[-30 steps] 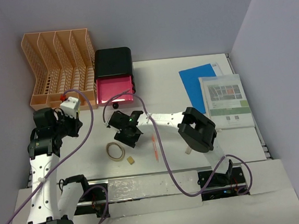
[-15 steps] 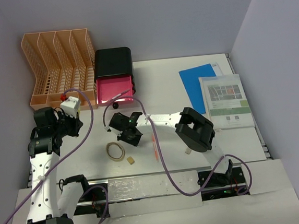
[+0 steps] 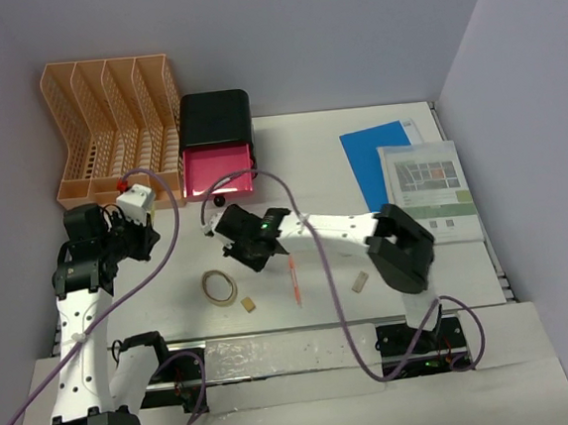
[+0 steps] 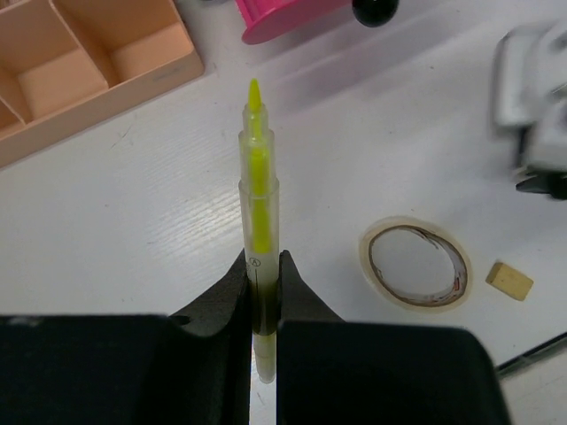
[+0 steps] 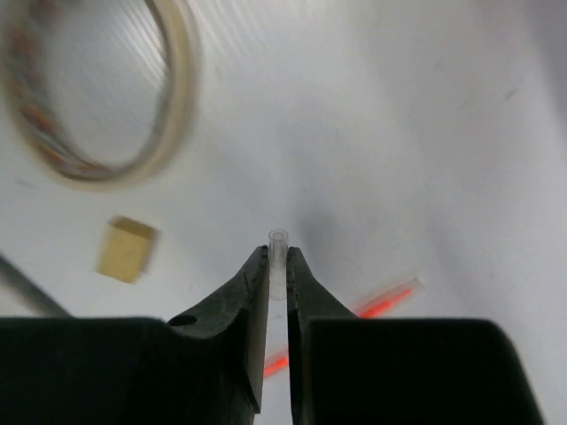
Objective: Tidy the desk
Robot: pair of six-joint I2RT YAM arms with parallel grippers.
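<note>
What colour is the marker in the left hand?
Fluorescent yellow marker with a clear barrel; the left wrist view shows it best.

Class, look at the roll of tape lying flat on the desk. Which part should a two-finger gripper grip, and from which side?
Grip the ring wall of the roll of tape: one finger inside the hole, one outside. Come straight down from above, because it lies flat on the desk with the hole facing up, and its low outer edge probably gives little to pinch from the side.

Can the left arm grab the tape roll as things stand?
Probably not yet: the left fingers are shut on a yellow highlighter. The tape roll lies in the open on the desk, nothing over it, so the way looks free otherwise.
</note>
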